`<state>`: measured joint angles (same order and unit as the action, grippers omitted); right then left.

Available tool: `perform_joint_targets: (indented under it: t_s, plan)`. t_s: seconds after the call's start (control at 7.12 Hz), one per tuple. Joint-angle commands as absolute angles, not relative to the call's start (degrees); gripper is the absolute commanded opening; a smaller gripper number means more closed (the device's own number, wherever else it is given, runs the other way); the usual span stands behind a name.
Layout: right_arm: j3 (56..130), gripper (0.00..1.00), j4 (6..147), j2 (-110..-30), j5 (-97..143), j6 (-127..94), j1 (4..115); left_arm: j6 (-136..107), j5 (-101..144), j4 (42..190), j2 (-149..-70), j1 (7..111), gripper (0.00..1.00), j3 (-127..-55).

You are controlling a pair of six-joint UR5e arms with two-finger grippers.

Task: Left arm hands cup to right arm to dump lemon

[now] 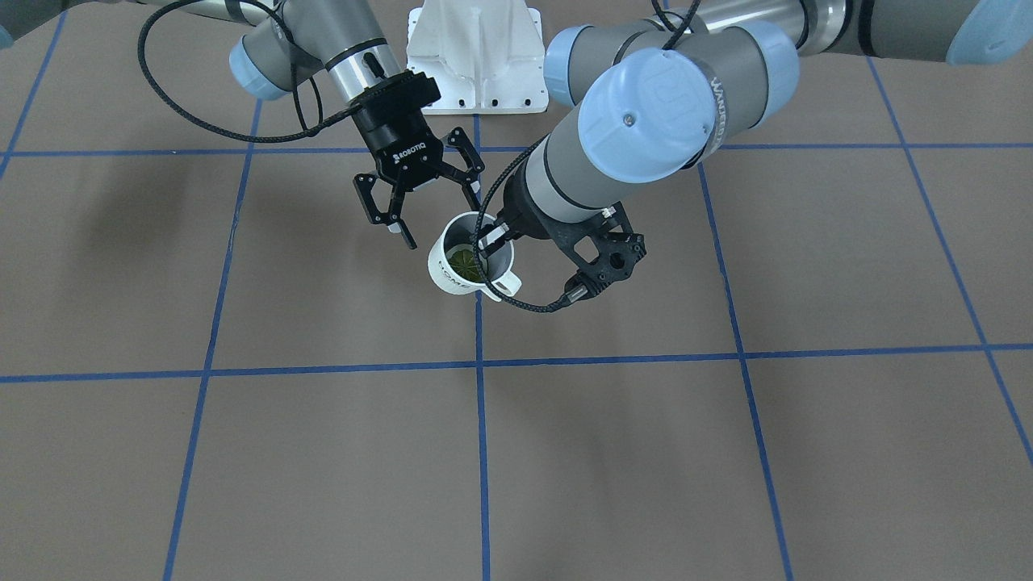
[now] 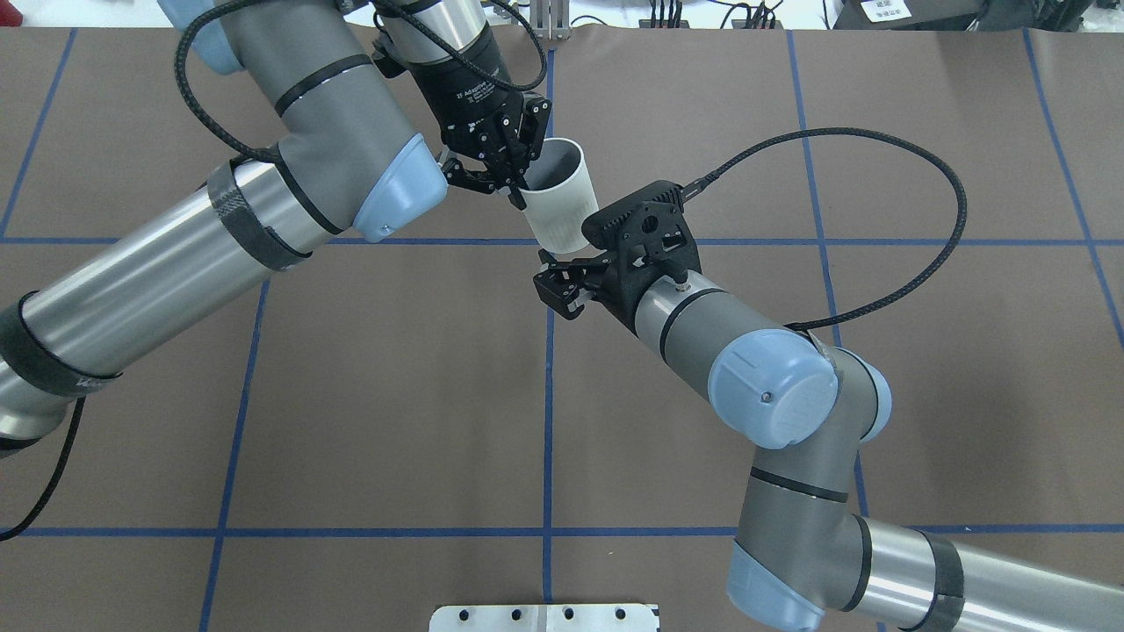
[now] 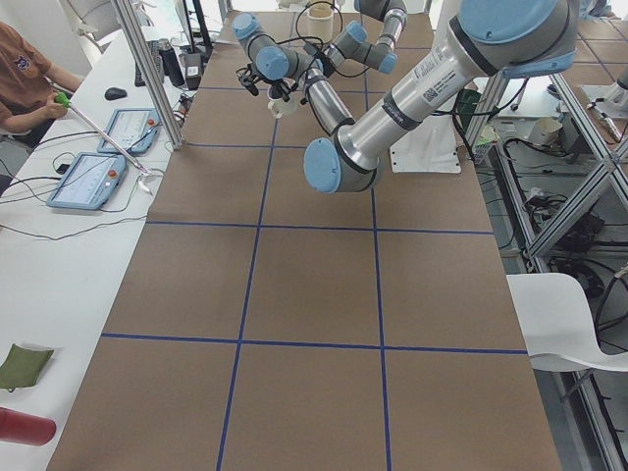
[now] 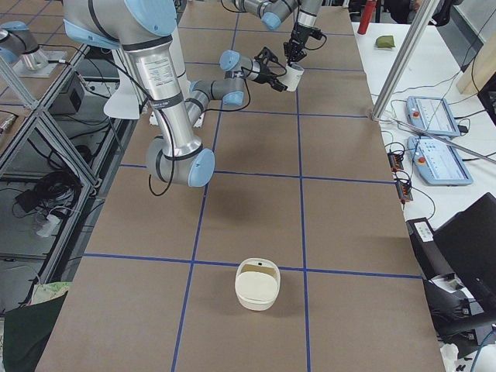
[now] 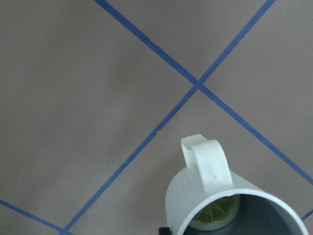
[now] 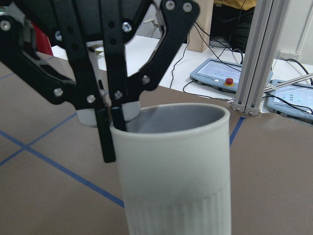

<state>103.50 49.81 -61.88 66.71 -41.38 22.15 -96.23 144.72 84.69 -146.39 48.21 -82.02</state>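
Note:
The cream-white cup hangs tilted above the table near the middle grid crossing. My left gripper is shut on its rim, one finger inside and one outside. The yellow-green lemon lies inside the cup. From the left wrist I see the cup, its handle and the lemon. My right gripper, lettered ROBOTIQ, stands open just beside the cup without touching it. The right wrist view is filled by the cup, with the left gripper on its rim. From overhead, the right gripper sits below the cup.
A white bowl-like container sits on the brown paper far from both arms. The white robot base is behind the grippers. An aluminium post and tablets stand along the table's side, where a person sits.

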Motion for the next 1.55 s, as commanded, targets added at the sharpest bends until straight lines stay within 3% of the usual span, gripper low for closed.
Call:
perform_joint_targets:
  t_s: [0.0,1.4]
  plan:
    - [103.45,0.98,49.75,-61.87,66.71,-41.4,22.15,-96.15,144.93,84.9,-146.43,47.38,0.0,-82.18]
    - [103.45,0.98,49.75,-61.96,66.62,-41.31,22.15,-96.42,145.02,84.55,-146.34,45.35,0.0,-84.9]
